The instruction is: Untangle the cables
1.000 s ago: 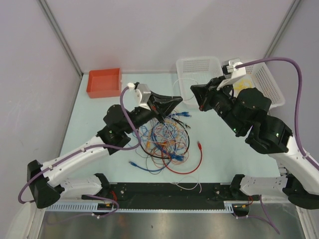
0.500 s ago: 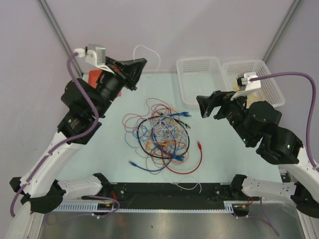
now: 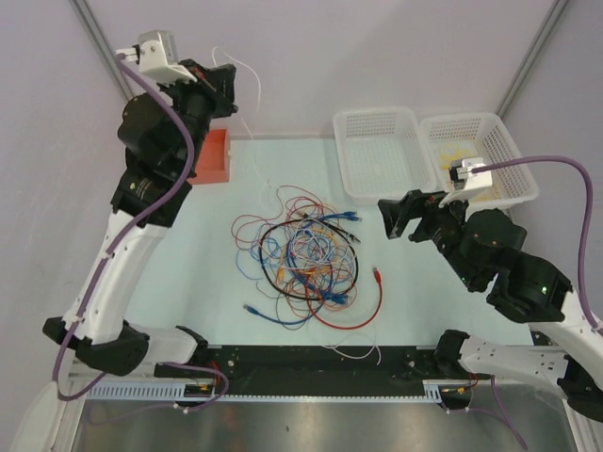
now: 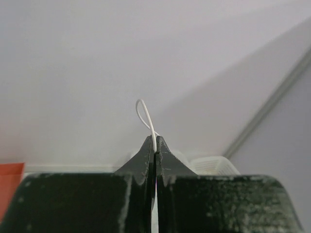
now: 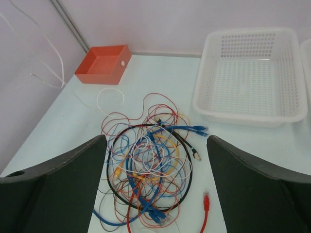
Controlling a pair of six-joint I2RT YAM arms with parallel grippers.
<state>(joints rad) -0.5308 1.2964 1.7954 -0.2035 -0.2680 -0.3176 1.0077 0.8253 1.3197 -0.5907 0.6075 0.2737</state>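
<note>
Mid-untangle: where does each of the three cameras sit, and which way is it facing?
Top external: above and behind the robot, looking down on the tangled pile of thin coloured cables; left arm and right arm show.
Left wrist: raised, facing the pale wall; left gripper shut on a thin white wire.
Right wrist: looks down at the pile between the open right gripper's fingers.
Shared: top and right wrist show pile, white wire, red plastic bin.

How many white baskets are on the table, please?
2, both at the far right: the first basket, and the second basket just beside it on its outer side, partly hidden by the right arm.
</note>
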